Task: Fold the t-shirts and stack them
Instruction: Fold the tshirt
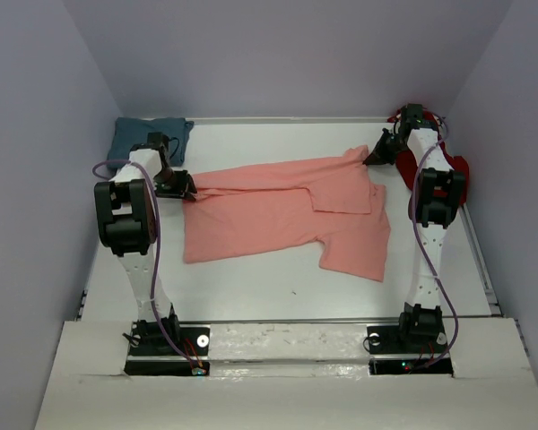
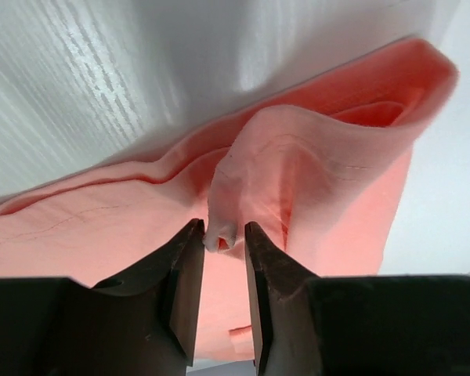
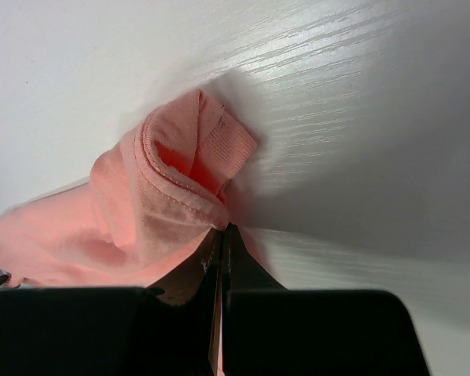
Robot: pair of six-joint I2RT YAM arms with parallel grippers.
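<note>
We are folding the pink shirt (image 1: 287, 210), spread mid-worktop (image 1: 251, 296). The right claw (image 3: 222, 235) clamps its far edge, and the left claw has yet to close on it; then we should draw both nearward, evenly.

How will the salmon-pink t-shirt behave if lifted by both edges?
Likely floppy: the salmon-pink t-shirt bunches where the right gripper pinches its ribbed edge. Probably light: a fold between the left gripper's open fingers tents up. Gripped at its ends, the middle may sag.
</note>
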